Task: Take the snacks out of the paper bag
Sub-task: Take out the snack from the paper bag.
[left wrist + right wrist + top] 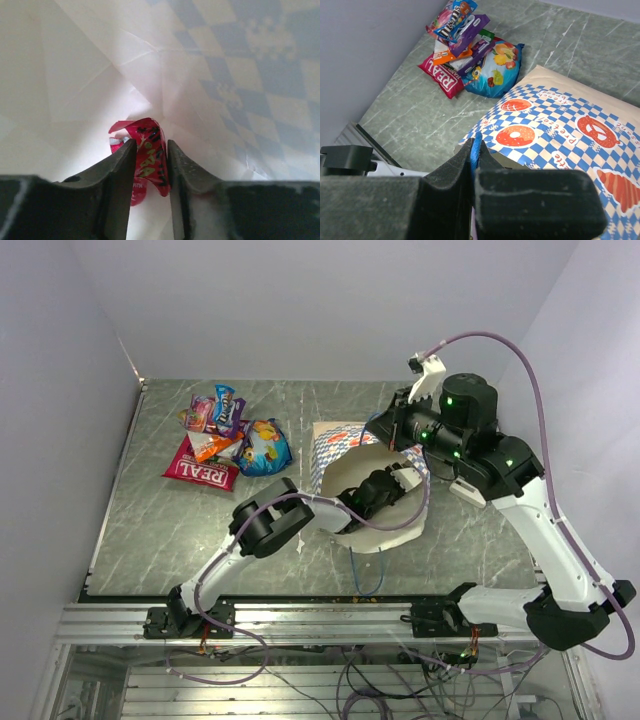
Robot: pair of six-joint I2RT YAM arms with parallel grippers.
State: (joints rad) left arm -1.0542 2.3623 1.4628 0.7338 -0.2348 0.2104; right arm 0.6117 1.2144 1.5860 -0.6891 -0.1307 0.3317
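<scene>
Inside paper bag (75,75), left tool (150,152) around candy (149,134)

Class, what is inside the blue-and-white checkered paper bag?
Inside the checkered paper bag, the left gripper is closing around a small red wrapped candy. The left arm and paper walls hide anything else.

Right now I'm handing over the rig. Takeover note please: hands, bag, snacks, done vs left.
Left hand: inside the paper bag, closing around a small red candy.
Right hand: shut on the bag's blue cord handle.
Done: several packets piled on the table, left of the bag.
Left: lift the candy out and set it by the pile. The left wrist view shows nothing else in the bag, but it is narrow, so check.
</scene>
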